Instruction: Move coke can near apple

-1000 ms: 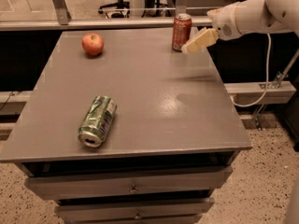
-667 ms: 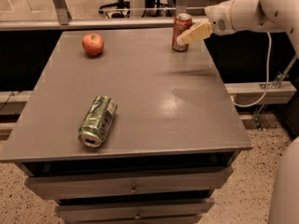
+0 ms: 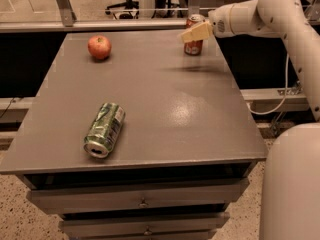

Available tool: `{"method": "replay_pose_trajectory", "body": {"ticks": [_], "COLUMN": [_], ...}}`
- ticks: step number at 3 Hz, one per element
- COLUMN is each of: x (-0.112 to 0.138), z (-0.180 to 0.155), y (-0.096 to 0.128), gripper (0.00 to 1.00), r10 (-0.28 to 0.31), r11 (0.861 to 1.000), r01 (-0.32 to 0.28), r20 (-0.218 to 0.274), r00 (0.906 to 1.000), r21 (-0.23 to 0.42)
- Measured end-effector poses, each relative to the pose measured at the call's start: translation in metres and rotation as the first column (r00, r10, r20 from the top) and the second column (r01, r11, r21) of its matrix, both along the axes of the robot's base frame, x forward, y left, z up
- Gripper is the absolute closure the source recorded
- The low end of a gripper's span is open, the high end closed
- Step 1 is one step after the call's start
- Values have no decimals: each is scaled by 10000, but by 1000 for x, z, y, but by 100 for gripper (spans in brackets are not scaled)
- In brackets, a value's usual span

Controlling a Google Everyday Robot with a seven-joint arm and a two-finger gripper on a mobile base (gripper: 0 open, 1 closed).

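Observation:
The coke can (image 3: 194,46) stands upright at the far right of the grey table (image 3: 150,94), red-orange with a silver top. My gripper (image 3: 191,34) reaches in from the right and sits right at the can, its pale fingers (image 3: 196,32) covering the can's upper front. The red apple (image 3: 99,47) sits at the far left of the table, well apart from the can.
A green and silver can (image 3: 104,129) lies on its side near the table's front left. Drawers (image 3: 142,203) sit under the table's front edge. My white arm (image 3: 280,14) spans the right side. A rail (image 3: 90,26) and office chairs stand behind the table.
My gripper has moved left, from beside the can's right side to over its upper front. The can, the apple and the green can have not moved.

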State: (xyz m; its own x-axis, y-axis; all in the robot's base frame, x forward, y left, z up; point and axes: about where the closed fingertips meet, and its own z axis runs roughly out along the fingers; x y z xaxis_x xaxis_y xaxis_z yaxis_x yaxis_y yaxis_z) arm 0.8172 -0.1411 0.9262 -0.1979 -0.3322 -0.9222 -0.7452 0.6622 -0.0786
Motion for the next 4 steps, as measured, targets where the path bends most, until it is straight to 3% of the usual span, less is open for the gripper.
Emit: {"method": "replay_pose_trajectory", "body": {"ticks": [1, 2, 3, 4], "x": [14, 24, 29, 29], "z": [-12, -19, -16, -9], "y": [7, 5, -5, -13], "gripper": [0, 16, 47, 71], "r10": [-248, -554, -849, -988], "r11": [9995, 9982, 9963, 9951], "r01": [252, 562, 850, 988], "r20": [-244, -327, -163, -13], "r00": [9994, 9979, 9963, 9951], "r21": [164, 224, 106, -56]}}
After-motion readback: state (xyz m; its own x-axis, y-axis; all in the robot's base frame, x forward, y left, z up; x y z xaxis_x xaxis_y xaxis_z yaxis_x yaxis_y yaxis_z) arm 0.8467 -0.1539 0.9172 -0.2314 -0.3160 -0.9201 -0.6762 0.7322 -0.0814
